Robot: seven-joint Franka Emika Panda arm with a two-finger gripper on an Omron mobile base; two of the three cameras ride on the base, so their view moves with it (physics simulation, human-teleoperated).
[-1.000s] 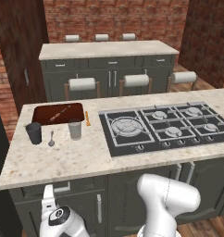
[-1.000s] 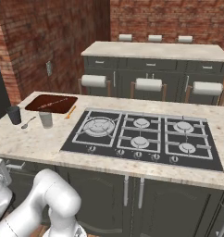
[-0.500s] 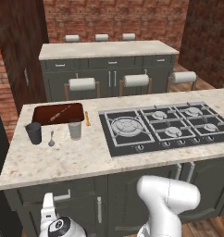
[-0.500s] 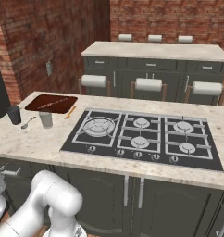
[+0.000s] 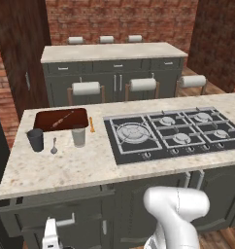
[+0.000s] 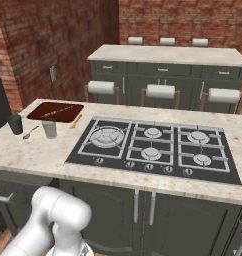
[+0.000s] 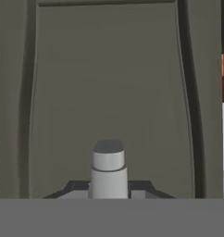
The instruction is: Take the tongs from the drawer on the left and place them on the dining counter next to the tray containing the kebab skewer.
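Observation:
In the hand view my gripper (image 7: 108,189) is shut on the drawer's short silver bar handle (image 7: 108,162), with a dark fingertip (image 7: 77,189) on each side and the drawer's flat grey-green front (image 7: 109,83) behind. The left base view shows my white hand (image 5: 51,236) low at the drawer (image 5: 61,206), under the left end of the dining counter (image 5: 66,168). The reddish-brown tray (image 5: 41,115) sits at the counter's back left with the kebab skewer (image 5: 62,119) in it. The tongs are hidden.
In front of the tray stand a dark cup (image 5: 35,140), a small grey spoon (image 5: 54,146) and a pale cup (image 5: 78,136); a thin orange stick (image 5: 92,124) lies beside it. The black hob (image 5: 173,133) takes the counter's right half. Stools and a second counter (image 5: 114,51) lie beyond.
The jaws have closed onto the drawer handle. My hand has sunk toward the bottom edge of the left base view. The things on the counter have not moved.

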